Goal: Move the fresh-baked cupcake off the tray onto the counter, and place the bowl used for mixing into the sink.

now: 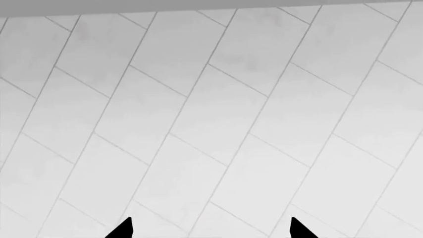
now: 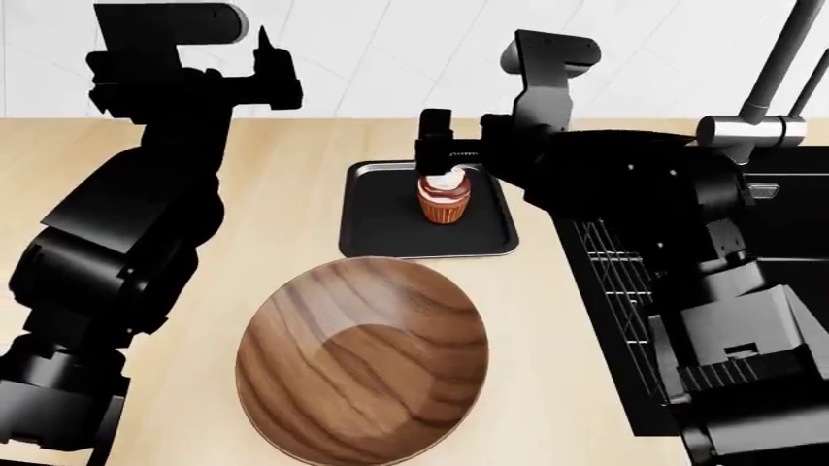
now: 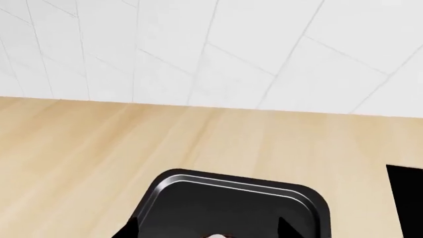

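The right hand (image 2: 442, 165) sits over the cupcake (image 2: 444, 200) on the tray (image 2: 368, 233), its grip impossible to judge. A loose pinch could topple it. The left hand (image 2: 266, 60) hangs spread, empty.

Cupcake (image 2: 444, 199) upright on black tray (image 2: 376, 228); wooden bowl (image 2: 363, 359) on counter (image 2: 285, 194) beside sink (image 2: 790, 252).
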